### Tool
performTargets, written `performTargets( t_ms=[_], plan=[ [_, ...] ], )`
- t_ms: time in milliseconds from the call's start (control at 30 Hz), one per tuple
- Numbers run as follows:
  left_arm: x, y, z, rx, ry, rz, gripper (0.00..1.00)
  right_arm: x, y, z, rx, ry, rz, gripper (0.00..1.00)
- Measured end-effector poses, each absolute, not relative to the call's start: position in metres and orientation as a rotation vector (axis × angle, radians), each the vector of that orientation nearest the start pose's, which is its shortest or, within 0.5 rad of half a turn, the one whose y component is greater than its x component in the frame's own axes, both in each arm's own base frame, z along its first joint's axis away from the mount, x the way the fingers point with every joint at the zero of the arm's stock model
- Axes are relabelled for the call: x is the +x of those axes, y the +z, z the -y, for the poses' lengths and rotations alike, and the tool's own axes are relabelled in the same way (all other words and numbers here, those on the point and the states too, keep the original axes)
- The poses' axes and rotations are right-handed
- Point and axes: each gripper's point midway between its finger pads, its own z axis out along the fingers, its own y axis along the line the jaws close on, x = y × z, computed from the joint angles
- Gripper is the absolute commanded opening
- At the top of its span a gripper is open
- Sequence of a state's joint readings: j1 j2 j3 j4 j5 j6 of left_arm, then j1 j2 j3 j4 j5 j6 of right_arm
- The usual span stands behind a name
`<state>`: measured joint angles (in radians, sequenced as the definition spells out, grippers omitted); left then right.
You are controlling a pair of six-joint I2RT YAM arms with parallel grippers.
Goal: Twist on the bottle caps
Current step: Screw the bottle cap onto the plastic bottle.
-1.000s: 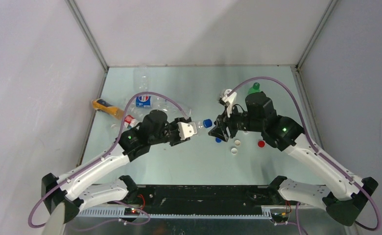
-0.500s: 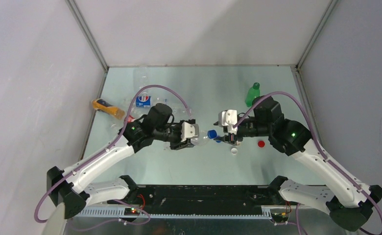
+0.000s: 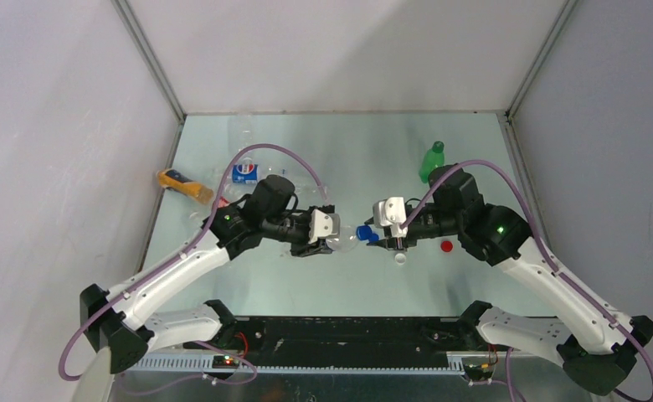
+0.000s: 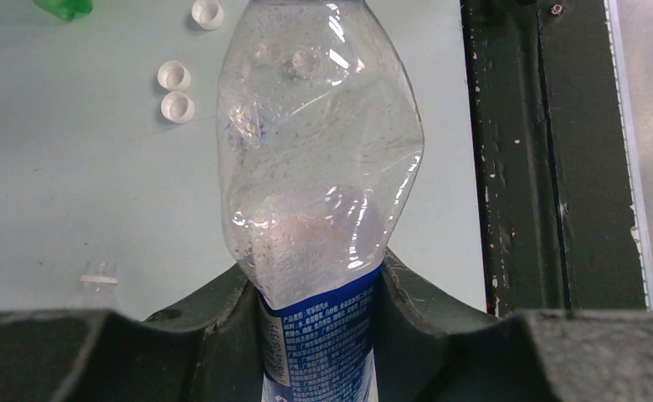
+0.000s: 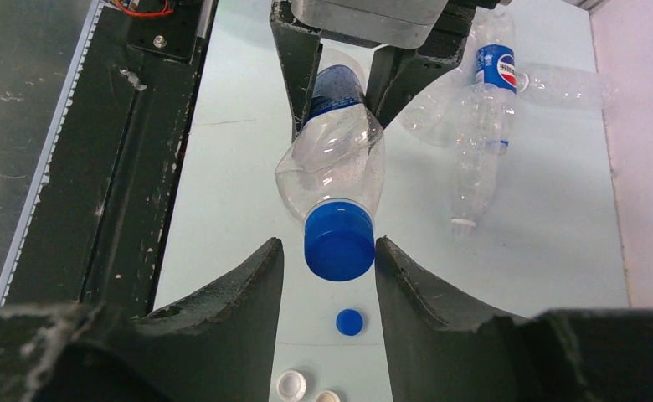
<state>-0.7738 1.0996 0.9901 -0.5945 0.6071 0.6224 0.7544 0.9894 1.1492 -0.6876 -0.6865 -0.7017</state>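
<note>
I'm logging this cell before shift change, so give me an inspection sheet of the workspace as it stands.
Surface: pale green table, bottles and caps scattered on it.
Job's things: clear bottle held sideways, blue cap on its neck; green bottle upright; orange bottle and labelled clear bottles lying down; loose white caps, red cap, small blue cap.
Clutter: nothing seen.
Hands: left hand shut on clear bottle; right hand open, straddling the blue cap.
Cables: purple cables loop above both arms.
Surroundings: grey walls; black rail at near edge.
</note>
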Motion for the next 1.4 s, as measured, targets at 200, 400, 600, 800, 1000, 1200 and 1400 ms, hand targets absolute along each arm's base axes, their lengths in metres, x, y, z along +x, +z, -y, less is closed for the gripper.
performTargets(
  t_ms=[200, 400, 600, 800, 1000, 1200, 1400],
  plan=[
    [0.161, 0.207, 0.271, 1.674, -0.774, -1.478, 0.04, 0.148, 0.287, -0.263, -1.656, 0.752, -1.229, 0.39],
    [0.158, 0.205, 0.270, 1.683, -0.789, -1.486, 0.04, 0.148, 0.286, -0.264, -1.657, 0.755, -1.236, 0.27],
    [0.157, 0.204, 0.269, 1.682, -0.793, -1.492, 0.04, 0.149, 0.284, -0.266, -1.649, 0.766, -1.258, 0.18],
    [0.162, 0.200, 0.266, 1.640, -0.754, -1.524, 0.05, 0.157, 0.279, -0.271, -1.542, 0.812, -1.421, 0.00],
    [0.179, 0.185, 0.258, 1.551, -0.577, -1.525, 0.06, 0.174, 0.262, -0.278, -1.180, 0.880, -1.850, 0.00],
    [0.195, 0.182, 0.256, 1.460, -0.379, -1.470, 0.06, 0.186, 0.257, -0.279, -0.707, 0.951, -2.156, 0.12],
    [0.205, 0.198, 0.252, 1.382, -0.317, -1.435, 0.05, 0.192, 0.280, -0.281, -0.665, 0.976, -2.061, 0.64]
  ],
)
